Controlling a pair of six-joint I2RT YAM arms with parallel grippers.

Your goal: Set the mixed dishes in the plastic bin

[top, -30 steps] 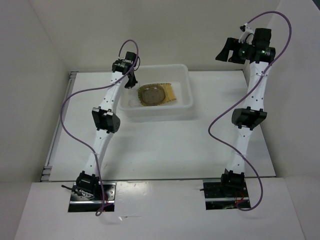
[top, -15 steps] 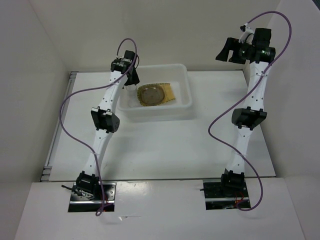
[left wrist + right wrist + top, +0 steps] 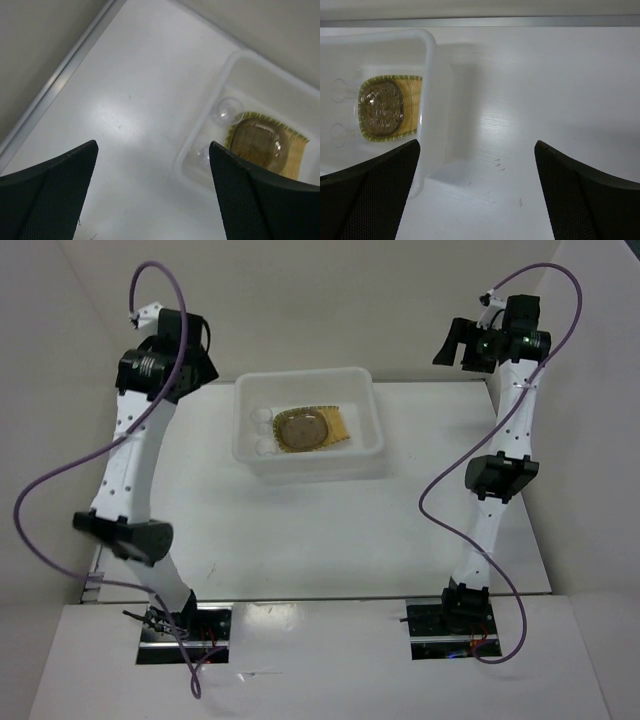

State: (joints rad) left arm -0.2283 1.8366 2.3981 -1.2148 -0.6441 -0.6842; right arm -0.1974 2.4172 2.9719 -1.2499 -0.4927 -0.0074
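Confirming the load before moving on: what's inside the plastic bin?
A tan plate with a round greyish plate stacked on it, and two small clear cups beside them. The stack hides whether another plate lies between.

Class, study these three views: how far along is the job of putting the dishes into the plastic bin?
Done: the tan plate lies in the bin with a round greyish plate on it and two small clear cups beside it. In hand: nothing; both arms' jaws stand open and empty, high above the table. Left: no dish shows outside the bin, so the job looks finished.
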